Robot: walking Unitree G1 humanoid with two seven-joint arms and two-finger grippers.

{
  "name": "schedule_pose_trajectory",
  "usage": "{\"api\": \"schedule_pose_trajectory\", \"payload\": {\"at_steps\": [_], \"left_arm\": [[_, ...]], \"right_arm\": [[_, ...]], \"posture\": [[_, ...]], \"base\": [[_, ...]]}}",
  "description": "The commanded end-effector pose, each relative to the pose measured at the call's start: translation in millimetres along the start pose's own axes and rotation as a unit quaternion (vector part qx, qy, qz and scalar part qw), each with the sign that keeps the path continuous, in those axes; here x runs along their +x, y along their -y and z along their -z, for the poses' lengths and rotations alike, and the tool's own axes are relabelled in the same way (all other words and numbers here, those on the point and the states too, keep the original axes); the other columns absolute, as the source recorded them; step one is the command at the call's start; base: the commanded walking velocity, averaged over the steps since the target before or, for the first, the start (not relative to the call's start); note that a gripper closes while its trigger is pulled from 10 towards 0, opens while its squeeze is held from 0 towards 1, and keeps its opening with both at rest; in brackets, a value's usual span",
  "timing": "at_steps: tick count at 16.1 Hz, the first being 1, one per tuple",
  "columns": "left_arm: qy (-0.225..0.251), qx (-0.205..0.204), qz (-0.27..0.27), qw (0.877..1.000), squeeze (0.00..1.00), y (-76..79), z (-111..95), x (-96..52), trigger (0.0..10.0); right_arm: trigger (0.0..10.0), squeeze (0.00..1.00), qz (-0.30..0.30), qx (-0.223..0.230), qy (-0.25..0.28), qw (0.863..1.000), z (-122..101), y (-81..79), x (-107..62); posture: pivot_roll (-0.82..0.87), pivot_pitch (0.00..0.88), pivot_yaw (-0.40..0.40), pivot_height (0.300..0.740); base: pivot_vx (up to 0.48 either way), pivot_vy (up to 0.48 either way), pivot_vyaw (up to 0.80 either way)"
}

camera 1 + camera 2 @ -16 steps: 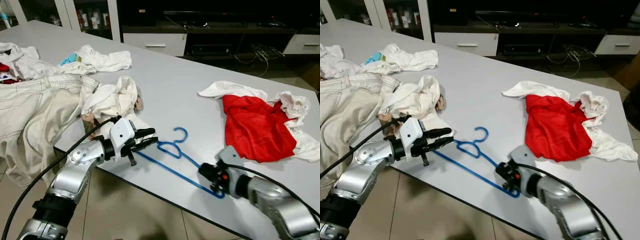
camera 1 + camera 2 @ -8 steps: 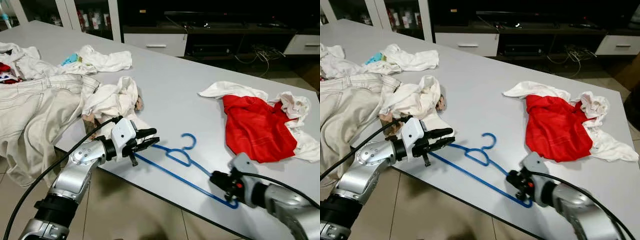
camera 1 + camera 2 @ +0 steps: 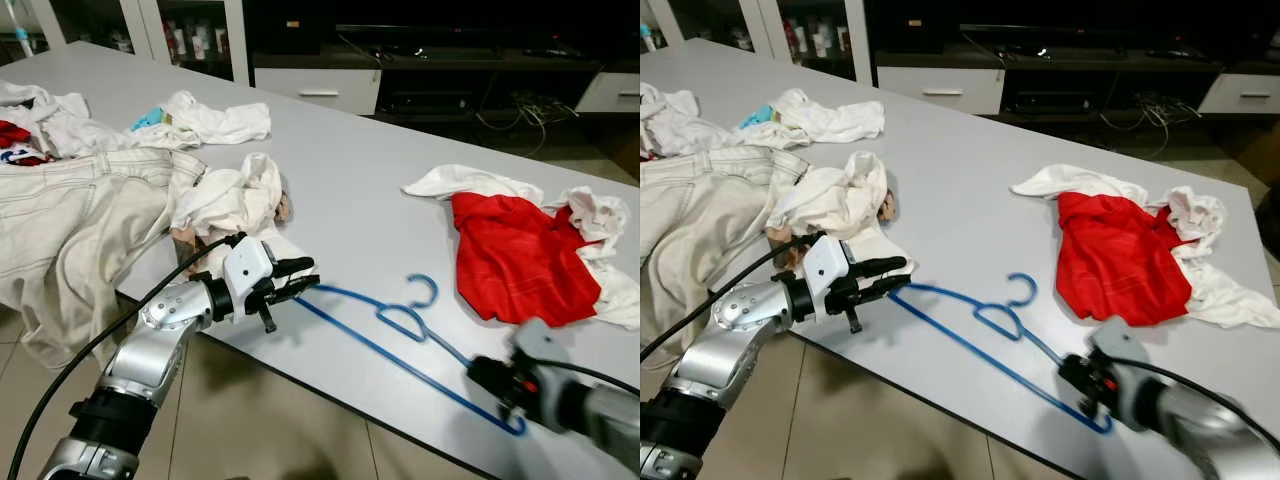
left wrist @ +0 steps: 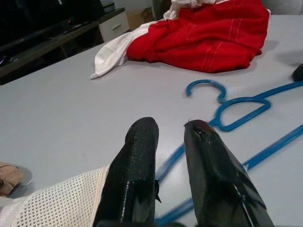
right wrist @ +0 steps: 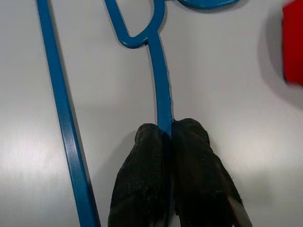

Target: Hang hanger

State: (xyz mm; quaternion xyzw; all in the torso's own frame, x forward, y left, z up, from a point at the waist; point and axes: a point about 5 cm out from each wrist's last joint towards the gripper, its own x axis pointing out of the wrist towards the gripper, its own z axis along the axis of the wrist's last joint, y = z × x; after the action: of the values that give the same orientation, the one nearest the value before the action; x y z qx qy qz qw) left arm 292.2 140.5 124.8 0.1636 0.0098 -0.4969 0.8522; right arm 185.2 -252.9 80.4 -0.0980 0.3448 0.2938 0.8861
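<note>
Our left gripper (image 3: 300, 281) hovers with fingers narrowly parted over one end of the thin blue plastic hanger (image 3: 400, 330), which lies flat on the grey table (image 3: 340, 180); our right gripper (image 5: 166, 135) pinches its sloping arm.

Silver arms, black-fingered tools, cables

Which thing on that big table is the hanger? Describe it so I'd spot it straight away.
On the grey table, look near its front edge, between the robot's two grippers. The hanger lies flat beside the red garment. It is the one thin bright-blue plastic outline among soft heaps of cloth.
</note>
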Motion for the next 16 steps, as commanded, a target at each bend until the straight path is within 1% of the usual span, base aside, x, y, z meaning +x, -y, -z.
{"api": "schedule_pose_trajectory", "payload": {"at_steps": [1, 3, 4, 5, 6, 7, 9, 11, 12, 13, 14, 15, 16], "left_arm": [[0.001, 0.013, 0.011, 1.0, 0.0, -0.6, -4, 3.4, 10.0], [0.002, 0.013, 0.012, 1.0, 0.0, -0.4, -4, 4.1, 10.0], [0.002, 0.012, 0.012, 1.0, 0.0, -0.2, -4, 4.6, 10.0], [0.003, 0.013, 0.013, 1.0, 0.0, 0.1, -4, 5.3, 10.0], [0.004, 0.012, 0.014, 1.0, 0.0, 0.7, -5, 5.7, 10.0], [0.004, 0.012, 0.015, 1.0, 0.0, 1.1, -5, 5.4, 10.0], [0.003, 0.012, 0.014, 1.0, 0.0, 1.2, -4, 4.9, 10.0], [0.002, 0.011, 0.011, 1.0, 0.0, 1.2, -4, 4.2, 10.0], [0.002, 0.011, 0.01, 1.0, 0.0, 1.2, -4, 4.1, 10.0], [0.002, 0.011, 0.01, 1.0, 0.0, 1.2, -4, 4.1, 10.0], [0.002, 0.012, 0.009, 1.0, 0.0, 1.0, -4, 4.0, 10.0], [0.002, 0.011, 0.009, 1.0, 0.0, 0.7, -4, 3.9, 10.0], [0.002, 0.012, 0.008, 1.0, 0.0, 0.4, -4, 4.0, 10.0]], "right_arm": [[0.0, 0.0, -0.002, 0.023, -0.048, 0.999, 21, 2.3, -6.5], [0.0, 0.0, -0.017, 0.002, -0.054, 0.998, 24, 4.1, -16.1], [0.0, 0.0, -0.01, -0.001, -0.043, 0.999, 18, 8.4, -18.8], [10.0, 0.0, 0.007, 0.007, -0.018, 1.0, 7, 14.8, -19.6], [10.0, 0.0, 0.005, 0.014, 0.003, 1.0, -3, 18.2, -21.5], [10.0, 0.0, -0.009, 0.009, 0.011, 1.0, -7, 18.4, -24.9], [10.0, 0.0, -0.016, -0.002, 0.018, 1.0, -11, 21.6, -29.9], [10.0, 0.0, -0.017, 0.004, 0.033, 0.999, -16, 26.6, -33.3], [10.0, 0.0, -0.024, 0.003, 0.036, 0.999, -17, 25.7, -33.9], [10.0, 0.56, -0.038, 0.001, 0.038, 0.999, -17, 23.2, -34.8], [10.0, 1.0, -0.057, -0.005, 0.032, 0.998, -15, 17.9, -34.9], [10.0, 1.0, -0.068, -0.008, 0.03, 0.997, -13, 14.4, -34.5], [10.0, 0.96, -0.071, -0.012, 0.025, 0.997, -12, 13.1, -34.2]], "posture": [[-0.11, 0.0, -0.008, 0.74], [-0.11, 0.0, -0.007, 0.74], [-0.11, 0.0, -0.006, 0.74], [-0.11, 0.0, -0.007, 0.74], [-0.11, 0.0, -0.008, 0.74], [-0.1, 0.0, -0.009, 0.74], [-0.1, 0.0, -0.012, 0.74], [-0.09, 0.0, -0.013, 0.74], [-0.09, 0.0, -0.013, 0.74], [-0.09, 0.0, -0.013, 0.74], [-0.09, 0.0, -0.013, 0.74], [-0.09, 0.0, -0.015, 0.74], [-0.09, 0.0, -0.014, 0.74]], "base": [[0.0, 0.0, 0.0], [0.0, 0.0, 0.0], [0.0, 0.0, 0.0], [0.0, 0.0, 0.0], [0.0, 0.0, 0.0], [0.0, 0.0, 0.0], [0.0, 0.0, 0.0], [0.0, 0.0, 0.0], [0.0, 0.0, 0.0], [0.0, 0.0, 0.0], [0.0, 0.0, 0.0], [0.0, 0.0, 0.0], [0.0, 0.0, 0.0]]}}
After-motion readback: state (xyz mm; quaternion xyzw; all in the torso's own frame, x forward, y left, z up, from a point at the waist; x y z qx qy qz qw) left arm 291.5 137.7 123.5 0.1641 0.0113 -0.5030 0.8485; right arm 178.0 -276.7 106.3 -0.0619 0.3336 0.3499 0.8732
